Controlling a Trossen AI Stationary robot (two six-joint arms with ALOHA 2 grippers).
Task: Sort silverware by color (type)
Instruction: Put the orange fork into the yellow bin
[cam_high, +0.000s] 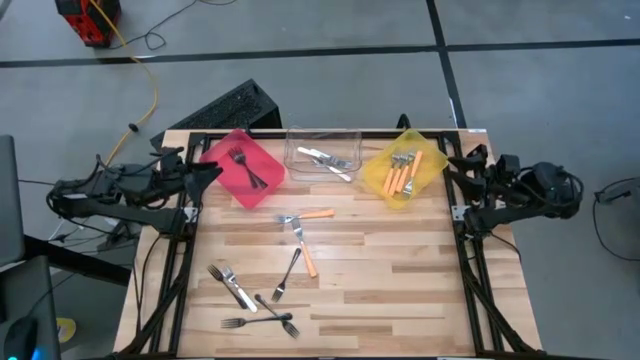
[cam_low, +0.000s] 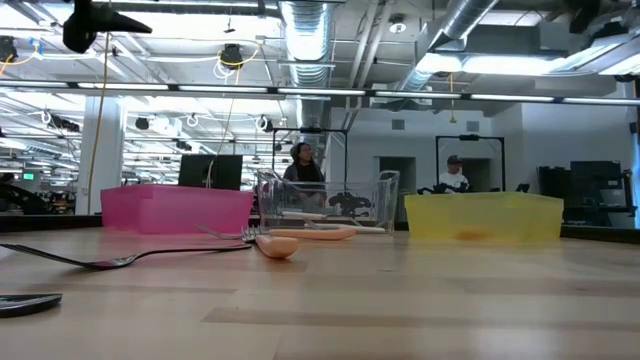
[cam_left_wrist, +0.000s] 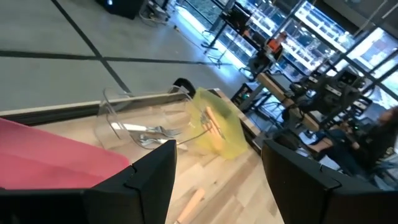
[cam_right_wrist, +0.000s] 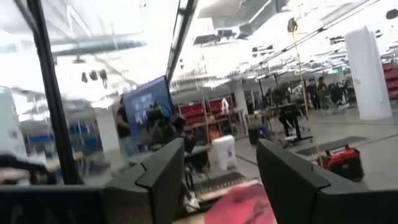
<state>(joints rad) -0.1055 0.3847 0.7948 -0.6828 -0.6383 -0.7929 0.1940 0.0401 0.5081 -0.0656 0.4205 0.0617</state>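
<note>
The left gripper waits with fingers apart, empty, beside the red bin holding dark metal forks. Rightward sit the clear bin and the yellow bin. The right gripper is also parted, empty. Loose forks lie on the striped wooden table.

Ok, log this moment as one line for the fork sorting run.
left hand: open, parked at red bin | right hand: open, parked by yellow bin | forks on table: several unsorted | clear bin: silver forks
</note>
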